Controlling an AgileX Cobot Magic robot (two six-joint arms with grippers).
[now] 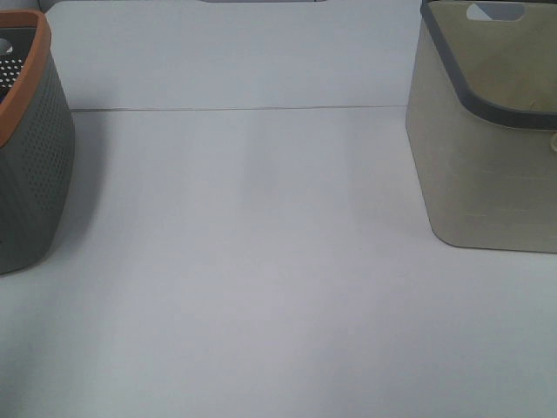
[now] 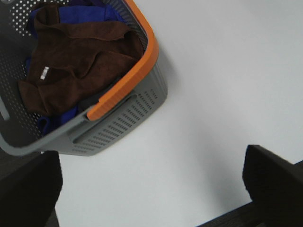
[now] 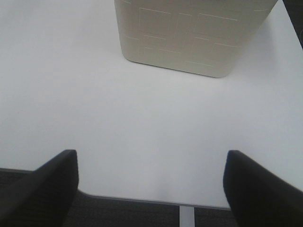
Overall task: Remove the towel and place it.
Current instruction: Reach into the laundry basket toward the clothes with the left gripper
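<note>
The dark reddish-brown towel (image 2: 80,61) lies crumpled in the grey perforated basket with an orange rim (image 2: 137,71), on top of blue cloth (image 2: 90,12). That basket stands at the left edge of the exterior high view (image 1: 30,157); the towel is hidden there. The beige bin with a grey rim (image 1: 487,148) stands at the right and also shows in the right wrist view (image 3: 194,33). My left gripper (image 2: 151,189) is open and empty, over the table beside the basket. My right gripper (image 3: 151,184) is open and empty, near the table's front edge, short of the beige bin.
The white table (image 1: 261,261) spreads between the two containers, with a thin seam line (image 1: 244,110) across its back. The table's front edge (image 3: 142,201) shows in the right wrist view. Neither arm shows in the exterior high view.
</note>
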